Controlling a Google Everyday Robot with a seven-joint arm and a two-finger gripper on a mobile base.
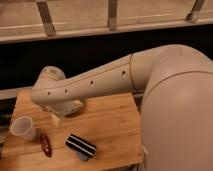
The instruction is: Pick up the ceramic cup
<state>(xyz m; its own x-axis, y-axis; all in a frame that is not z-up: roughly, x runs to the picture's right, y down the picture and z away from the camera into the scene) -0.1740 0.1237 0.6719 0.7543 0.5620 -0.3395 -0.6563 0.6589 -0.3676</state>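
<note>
The ceramic cup [22,127] is small, white and round and stands upright near the left edge of the wooden table [112,127]. My beige arm reaches in from the right across the table. The gripper [56,118] hangs from its wrist over the table, a short way to the right of the cup and slightly behind it, not touching it.
A dark red oblong object [46,144] lies just in front of the cup to its right. A black packet with white stripes [81,146] lies near the front edge. My arm hides the table's back left part. A dark wall and metal railing stand behind.
</note>
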